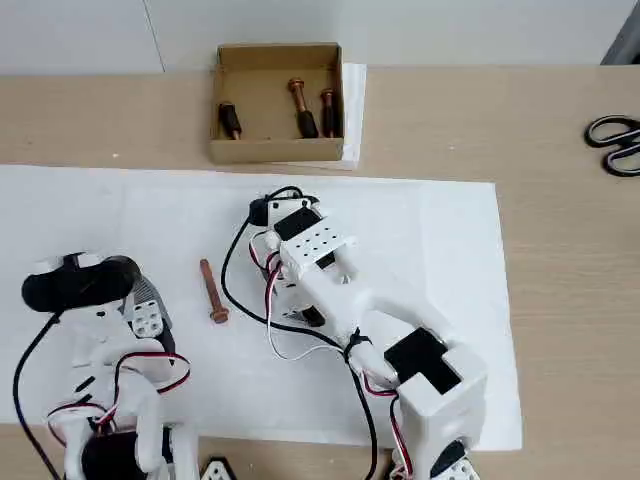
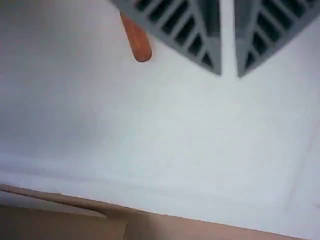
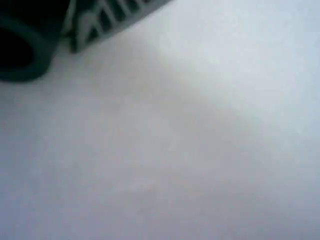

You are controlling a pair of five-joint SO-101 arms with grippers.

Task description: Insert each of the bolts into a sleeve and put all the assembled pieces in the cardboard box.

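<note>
A copper bolt (image 1: 211,292) lies bare on the white paper, head toward the front edge. My left gripper (image 1: 150,318) sits just left of it, low over the paper. In the left wrist view the gripper (image 2: 229,70) is shut with only a thin slit and nothing in it, and the bolt's tip (image 2: 137,42) shows beside one finger. My right arm (image 1: 315,245) is folded over the paper's middle. In the right wrist view a dark sleeve (image 3: 20,50) lies next to the ribbed grey edge of my right gripper (image 3: 107,20). The cardboard box (image 1: 277,150) holds three bolts in black sleeves.
White paper (image 1: 100,210) covers most of the wooden table. Black scissors (image 1: 615,145) lie at the far right edge. The box rests partly on a small white sheet (image 1: 353,110) behind the paper. Cables trail from the right arm near the bolt.
</note>
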